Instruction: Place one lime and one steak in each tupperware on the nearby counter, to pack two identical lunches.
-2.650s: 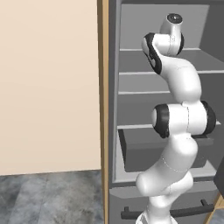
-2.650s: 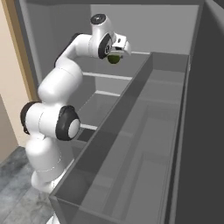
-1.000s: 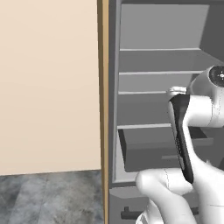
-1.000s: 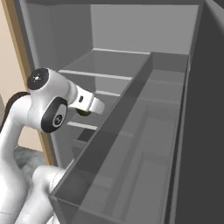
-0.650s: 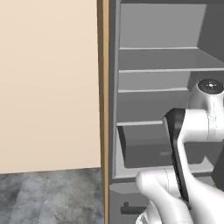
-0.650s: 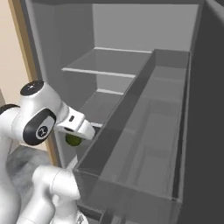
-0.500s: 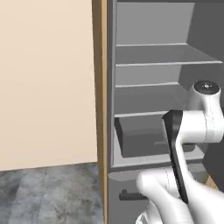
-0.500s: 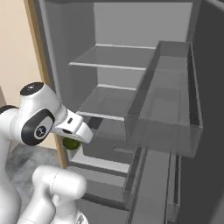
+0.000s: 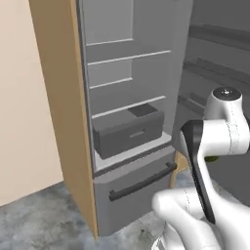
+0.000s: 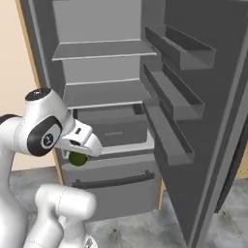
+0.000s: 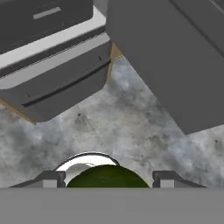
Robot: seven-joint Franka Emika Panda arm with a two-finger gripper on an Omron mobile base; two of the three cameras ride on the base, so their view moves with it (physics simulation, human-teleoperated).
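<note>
Dark green and round, the lime [image 10: 77, 158] sits clamped between the two fingers of the white arm's gripper [image 10: 79, 156], carried low in front of the open grey refrigerator [image 10: 106, 97]; in the hand view the same lime [image 11: 108, 177] bulges up between the two small dark fingertips [image 11: 51, 178], with mottled grey stone floor [image 11: 131, 127] below it. In the left base view a sliver of the lime [image 9: 211, 158] peeks from under the white forearm. The refrigerator stands with its dark grey door [image 10: 203, 121] swung wide, its shelves bare, a closed crisper drawer [image 9: 129, 133] on the lowest shelf and a freezer drawer with a dark bar handle [image 9: 141, 181] beneath. Neither tupperware nor the marbled counter can be seen, so the carry to them looks to lie ahead, and one lime in hand puts the task at an early stage. As a judgement: a lime is light, firm and fairly stiff, so a modest squeeze should hold it without bruising, but its waxy curved skin is slippery and it would roll if set down carelessly. The grip appears to fall across the widest part of the fruit, the safest place, since pads set off the middle would tend to squirt it out. Releasing it low inside the tray's rim would keep it from rolling away.
</note>
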